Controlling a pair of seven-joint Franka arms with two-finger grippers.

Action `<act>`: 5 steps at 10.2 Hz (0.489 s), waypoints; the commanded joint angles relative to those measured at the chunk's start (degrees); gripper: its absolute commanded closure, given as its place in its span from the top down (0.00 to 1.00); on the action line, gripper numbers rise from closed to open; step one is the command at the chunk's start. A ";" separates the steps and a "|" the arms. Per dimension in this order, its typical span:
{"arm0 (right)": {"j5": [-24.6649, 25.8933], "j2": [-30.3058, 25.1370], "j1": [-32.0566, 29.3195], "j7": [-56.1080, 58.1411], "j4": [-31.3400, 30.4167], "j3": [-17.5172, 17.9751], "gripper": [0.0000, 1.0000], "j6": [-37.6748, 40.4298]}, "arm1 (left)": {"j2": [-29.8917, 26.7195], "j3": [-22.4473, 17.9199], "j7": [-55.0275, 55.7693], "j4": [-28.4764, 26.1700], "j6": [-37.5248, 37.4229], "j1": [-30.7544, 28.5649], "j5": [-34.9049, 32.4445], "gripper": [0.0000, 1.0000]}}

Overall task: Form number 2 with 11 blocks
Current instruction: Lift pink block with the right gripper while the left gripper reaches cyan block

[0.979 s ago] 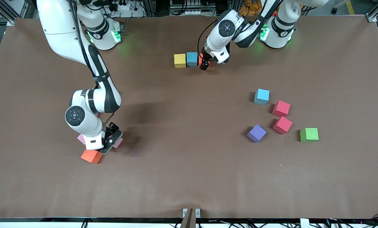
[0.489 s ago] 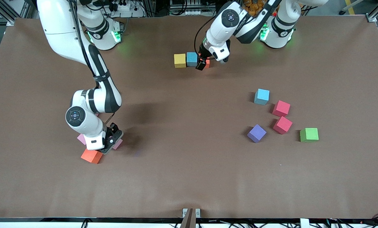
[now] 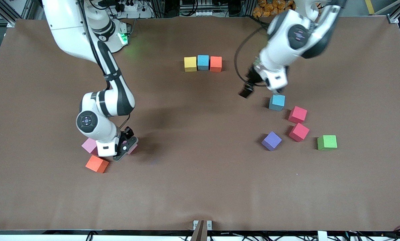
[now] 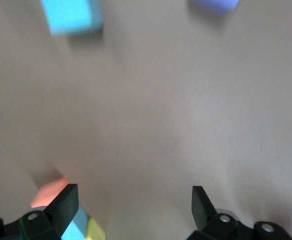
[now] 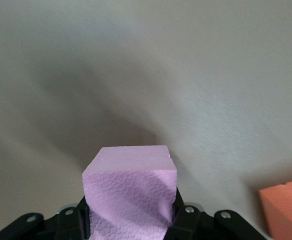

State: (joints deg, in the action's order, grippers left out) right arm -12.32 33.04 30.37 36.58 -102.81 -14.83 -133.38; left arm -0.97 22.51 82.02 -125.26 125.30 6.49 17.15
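Right wrist view: right pincer [image 5: 131, 220] clamps a pink block [image 5: 130, 192], seemingly unlabelled; left pincer [image 4: 131, 205] gapes empty.

A pink block [image 5: 130, 192] with a faint scale-like surface pattern is noted; an orange block [image 5: 285, 209] and brown table [image 3: 200, 174] are recorded.

Right arm reaches down from its base at 11 o'clock of the front view, elbow bent; right gripper [image 3: 126, 147] low at the table around 8 o'clock, fingers clamped on a pink block [image 5: 130, 192]. Left arm comes from 1 o'clock; left gripper [image 3: 250, 87] raised, fingers [image 4: 66, 201] spread wide, nothing between them.
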 commanded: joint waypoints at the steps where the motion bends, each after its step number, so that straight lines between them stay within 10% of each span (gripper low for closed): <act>1: -0.78 -3.41 3.53 -9.81 -1.16 0.07 0.23 2.76 | 1.15 -6.91 -19.51 -1.12 -1.29 0.37 -5.95 1.00; 5: -0.60 -6.05 14.77 -34.05 -2.39 -0.11 0.24 4.09 | 1.06 -10.37 -48.36 -5.78 -1.11 0.10 -19.85 1.00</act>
State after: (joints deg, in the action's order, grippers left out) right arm -12.37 28.99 41.39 10.27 -103.11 -14.65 -129.38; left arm 0.94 13.01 42.81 -129.75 124.47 6.30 0.87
